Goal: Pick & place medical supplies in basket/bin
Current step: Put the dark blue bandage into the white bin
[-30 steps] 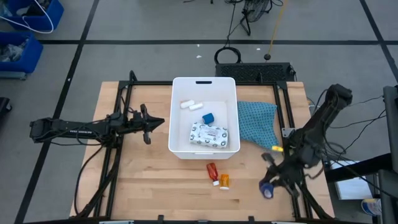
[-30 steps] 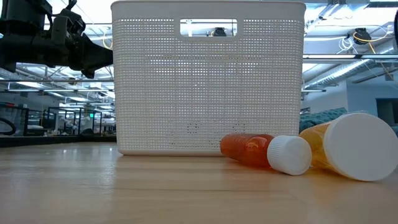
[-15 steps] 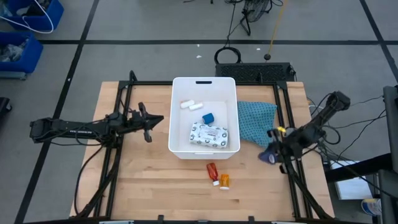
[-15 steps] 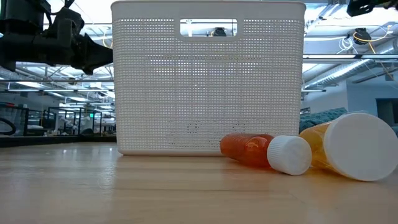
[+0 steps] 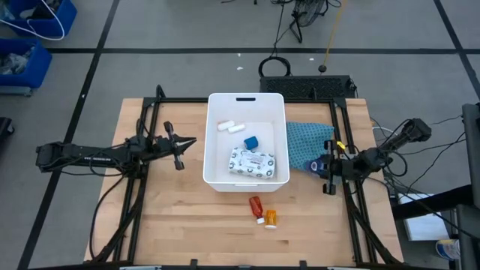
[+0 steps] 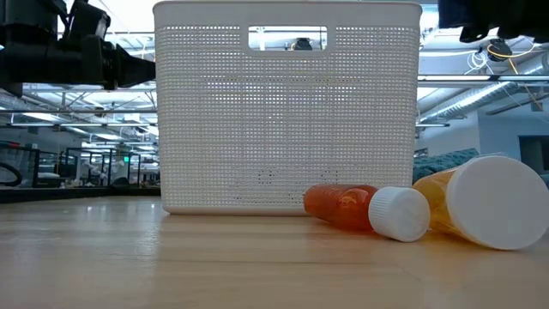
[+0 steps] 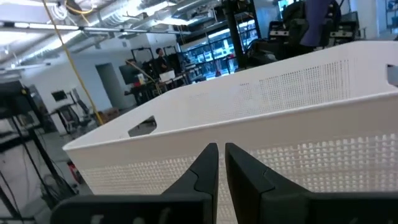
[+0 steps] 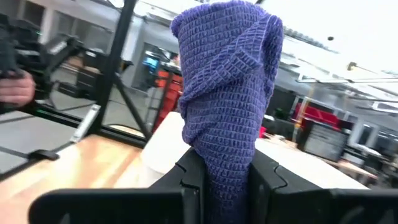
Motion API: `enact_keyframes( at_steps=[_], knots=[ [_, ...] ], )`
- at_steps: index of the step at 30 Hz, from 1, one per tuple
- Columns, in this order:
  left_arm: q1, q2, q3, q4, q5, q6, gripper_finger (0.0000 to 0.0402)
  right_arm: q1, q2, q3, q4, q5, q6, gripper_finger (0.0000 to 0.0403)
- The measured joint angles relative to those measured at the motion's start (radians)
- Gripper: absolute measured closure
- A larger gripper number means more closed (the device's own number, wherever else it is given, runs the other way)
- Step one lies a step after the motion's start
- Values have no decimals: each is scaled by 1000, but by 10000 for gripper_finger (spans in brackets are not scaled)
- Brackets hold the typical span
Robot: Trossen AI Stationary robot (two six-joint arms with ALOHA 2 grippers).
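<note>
White perforated bin; teal cloth; red bottle, orange bottle; blue-violet knit roll; blue cube.

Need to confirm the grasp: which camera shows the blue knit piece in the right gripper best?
The right wrist view: the blue knit piece fills it, pinched upright by the right gripper. The high view shows only a small blue spot over the teal cloth. Low and left wrist views miss it.
</note>
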Motion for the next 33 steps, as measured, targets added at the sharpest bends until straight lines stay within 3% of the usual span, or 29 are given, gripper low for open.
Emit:
enact_keyframes(
  at_steps=[5, 14, 22, 28, 33],
  knots=[
    [0, 0, 0, 1, -3, 31, 366, -71, 51, 93, -87, 0, 29, 352],
    [0, 0, 0, 19, -54, 36, 366, -330, 393, 616, -569, -13, 97, 354],
    [0, 0, 0, 21, -54, 35, 366, -653, 743, 1019, -856, -376, 28, 354],
    [0, 0, 0, 23, -52, 6, 366, -832, 1016, 1303, -1117, -552, -41, 355],
    [0, 0, 0, 22, -51, 3, 366, -904, 1238, 1515, -1305, -649, -68, 354]
  ],
)
